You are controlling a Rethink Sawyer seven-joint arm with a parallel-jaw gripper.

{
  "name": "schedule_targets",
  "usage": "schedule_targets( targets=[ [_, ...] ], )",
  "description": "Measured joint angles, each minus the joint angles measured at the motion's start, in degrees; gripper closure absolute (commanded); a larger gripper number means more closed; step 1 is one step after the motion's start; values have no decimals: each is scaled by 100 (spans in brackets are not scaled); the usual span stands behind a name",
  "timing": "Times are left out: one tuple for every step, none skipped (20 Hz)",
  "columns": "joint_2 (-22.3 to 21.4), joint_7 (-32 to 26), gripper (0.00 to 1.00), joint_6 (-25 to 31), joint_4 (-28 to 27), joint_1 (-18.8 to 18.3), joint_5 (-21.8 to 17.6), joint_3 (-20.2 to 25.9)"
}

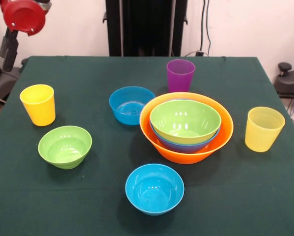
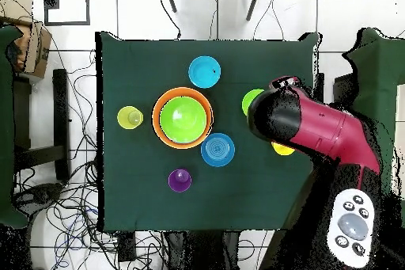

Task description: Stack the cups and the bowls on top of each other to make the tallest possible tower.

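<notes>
The tower is the orange bowl (image 1: 186, 155) holding the large blue bowl (image 1: 186, 145) and the medium green bowl (image 1: 185, 120), right of the table's middle. Around it stand the purple cup (image 1: 180, 74), one small blue bowl (image 1: 131, 104), another small blue bowl (image 1: 154, 188), the small green bowl (image 1: 64, 146), the opaque yellow cup (image 1: 38, 104) and the ribbed pale yellow cup (image 1: 263, 129). The red arm (image 1: 23, 15) hangs high at the top left. In the overhead view the arm (image 2: 316, 128) partly covers the small green bowl (image 2: 249, 100) and the yellow cup (image 2: 282, 150). The gripper (image 2: 286, 86) is unclear.
The dark green table (image 1: 137, 216) carries everything. The black pedestal (image 1: 146, 27) stands at its far side. Cables and equipment lie on the floor around the table.
</notes>
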Motion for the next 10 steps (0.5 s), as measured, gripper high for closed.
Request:
schedule_targets(
  targets=[
    [-15, 0, 0, 1, 0, -14, -1, 8],
    [-29, 0, 0, 1, 1, -28, -4, 19],
    [-41, 0, 0, 1, 1, -38, -7, 26],
    [-47, 0, 0, 1, 1, -43, -7, 30],
    [-54, 0, 0, 1, 1, -47, -7, 31],
    [-71, 0, 0, 1, 1, -54, -8, 33],
    [-77, 0, 0, 1, 1, -55, -8, 33],
    [-83, 0, 0, 1, 1, -56, -8, 33],
    [-92, 0, 0, 1, 1, -56, -8, 33],
    [-95, 0, 0, 1, 1, -55, -8, 33]
  ],
)
